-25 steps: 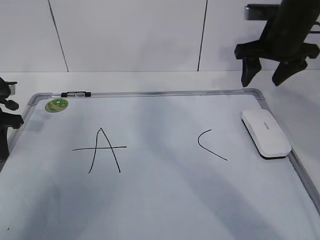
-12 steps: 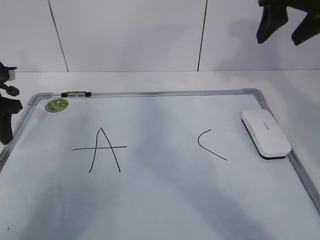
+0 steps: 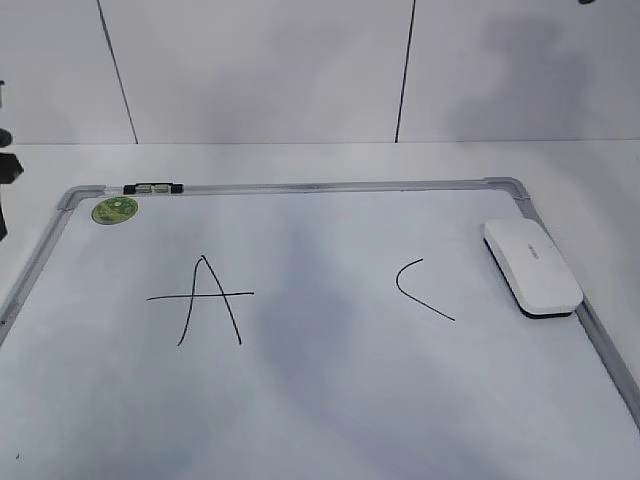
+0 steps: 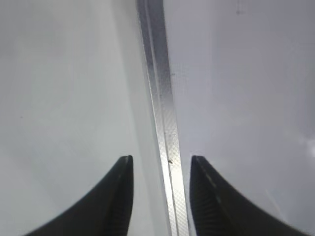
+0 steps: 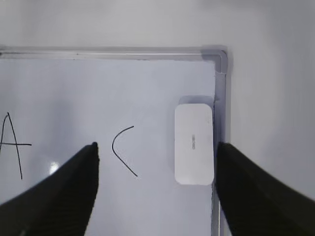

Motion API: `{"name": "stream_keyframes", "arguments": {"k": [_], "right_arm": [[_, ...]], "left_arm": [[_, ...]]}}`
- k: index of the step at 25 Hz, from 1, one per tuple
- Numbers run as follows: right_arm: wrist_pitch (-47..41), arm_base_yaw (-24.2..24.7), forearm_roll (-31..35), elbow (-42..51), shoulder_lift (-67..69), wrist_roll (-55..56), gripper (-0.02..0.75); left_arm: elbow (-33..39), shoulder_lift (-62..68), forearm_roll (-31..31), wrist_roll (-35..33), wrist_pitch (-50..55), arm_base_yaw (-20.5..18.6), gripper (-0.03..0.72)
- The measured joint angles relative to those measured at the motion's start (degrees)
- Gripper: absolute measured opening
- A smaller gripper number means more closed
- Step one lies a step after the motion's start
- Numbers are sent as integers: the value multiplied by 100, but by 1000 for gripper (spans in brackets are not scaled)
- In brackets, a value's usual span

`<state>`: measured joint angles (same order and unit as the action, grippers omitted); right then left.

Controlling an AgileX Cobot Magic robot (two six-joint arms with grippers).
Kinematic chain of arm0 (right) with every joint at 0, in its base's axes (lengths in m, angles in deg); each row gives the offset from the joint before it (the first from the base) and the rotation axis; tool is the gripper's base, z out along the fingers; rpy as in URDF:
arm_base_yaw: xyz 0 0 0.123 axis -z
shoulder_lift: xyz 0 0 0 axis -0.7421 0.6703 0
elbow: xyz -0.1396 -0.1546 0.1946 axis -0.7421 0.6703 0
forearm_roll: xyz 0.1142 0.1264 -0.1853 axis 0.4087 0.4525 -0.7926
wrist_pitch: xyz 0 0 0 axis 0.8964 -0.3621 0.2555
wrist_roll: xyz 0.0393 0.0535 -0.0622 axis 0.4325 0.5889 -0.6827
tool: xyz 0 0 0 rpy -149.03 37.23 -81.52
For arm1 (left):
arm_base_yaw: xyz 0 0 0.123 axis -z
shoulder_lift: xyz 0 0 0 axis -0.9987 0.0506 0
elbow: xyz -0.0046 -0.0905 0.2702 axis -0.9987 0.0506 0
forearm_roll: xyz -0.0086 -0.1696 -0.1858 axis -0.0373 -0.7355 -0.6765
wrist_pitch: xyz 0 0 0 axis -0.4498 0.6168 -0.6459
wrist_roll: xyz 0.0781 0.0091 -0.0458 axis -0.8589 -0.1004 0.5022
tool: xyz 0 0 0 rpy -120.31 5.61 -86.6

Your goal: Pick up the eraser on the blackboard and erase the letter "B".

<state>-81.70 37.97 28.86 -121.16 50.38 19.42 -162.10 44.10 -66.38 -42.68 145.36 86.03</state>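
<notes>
The white eraser point(image 3: 532, 266) lies flat on the blackboard point(image 3: 320, 400) against its right frame, apart from both grippers. It also shows in the right wrist view point(image 5: 194, 144). No letter "B" shows; only a black "A" point(image 3: 205, 300) and a black "C" point(image 3: 420, 290) are on the board, with bare surface between them. My right gripper point(image 5: 156, 145) is open and empty, high above the "C" point(image 5: 123, 150) and the eraser. My left gripper point(image 4: 161, 158) is open and empty over the board's left frame strip point(image 4: 157, 83).
A small black-and-clear marker point(image 3: 152, 188) lies on the top frame near a round green sticker point(image 3: 114, 210). A dark part of the left arm point(image 3: 5, 168) shows at the left edge. A white wall with dark seams stands behind the table.
My right gripper has risen from above the board's top right corner and left the exterior view. My left arm has drawn back to the left, mostly out of that view.
</notes>
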Motion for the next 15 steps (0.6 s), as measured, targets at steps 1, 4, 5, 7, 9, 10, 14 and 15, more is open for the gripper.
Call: {"name": "stream_keyframes", "arguments": {"k": [1, 4, 5, 7, 9, 10, 14, 15], "right_arm": [[0, 0, 0, 152, -153, 0, 588], [-8, 0, -29, 743, -653, -66, 588], [-8, 0, -76, 991, -871, -100, 588], [-23, 0, -259, 1443, -1304, -142, 588], [-21, 0, -481, 1901, -1755, -151, 588], [-25, 0, -551, 2082, -2002, -154, 588], [-53, 0, -723, 2746, -2851, -154, 588], [-62, 0, -733, 2866, -3050, -154, 588]], "left_arm": [[0, -128, 0, 13, 20, 0, 279], [106, -674, 0, 27, 30, 0, 269], [191, -885, 0, 27, 44, 0, 268], [416, -1332, 0, 27, 68, 0, 267], [662, -1748, 0, 27, 74, 0, 266], [801, -1973, 0, 27, 94, 0, 266], [1261, -2851, 0, 27, 111, 0, 260], [1345, -3047, 0, 27, 123, 0, 255]]}}
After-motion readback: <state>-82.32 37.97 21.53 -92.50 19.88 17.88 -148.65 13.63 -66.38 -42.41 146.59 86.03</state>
